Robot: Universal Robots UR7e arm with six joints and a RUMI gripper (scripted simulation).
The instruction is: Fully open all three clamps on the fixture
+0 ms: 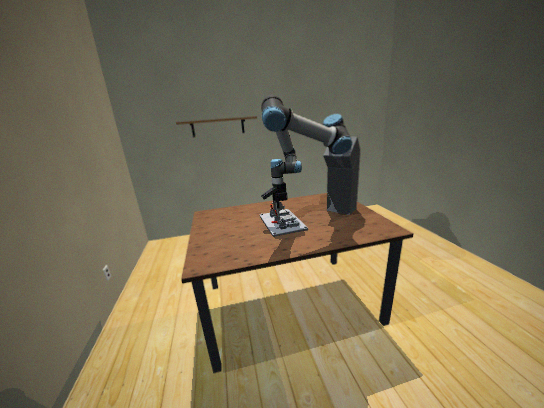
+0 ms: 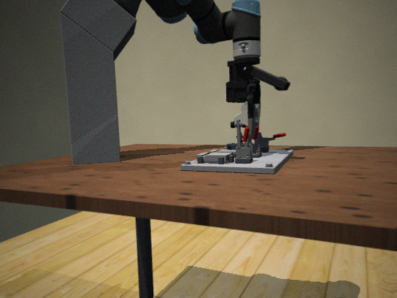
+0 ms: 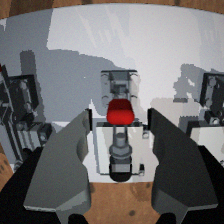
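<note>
The fixture plate (image 1: 268, 227) (image 2: 281, 161) (image 3: 160, 35) carries three clamps. My gripper (image 1: 277, 216) (image 2: 254, 136) (image 3: 119, 110) points down, open, around the middle clamp's red handle (image 3: 120, 112), with gaps on both sides. This handle stands up, and its spindle (image 3: 120, 150) appears raised. In the exterior view, the nearest clamp has an upright red handle (image 2: 246, 134) and a raised arm (image 2: 239, 132). The farthest clamp's red handle (image 2: 279, 135) lies nearly level, pointing outward; its arm appears down. A grey part (image 2: 213, 156) lies on the plate. Fingers partly hide the middle clamp.
The plate lies on the brown table (image 1: 225, 245) (image 2: 146, 179). The side clamps (image 3: 22, 95) (image 3: 214, 92) stand close to either side of the fingers. The robot's grey pedestal (image 1: 342, 185) (image 2: 91, 109) stands beyond the plate's parts side.
</note>
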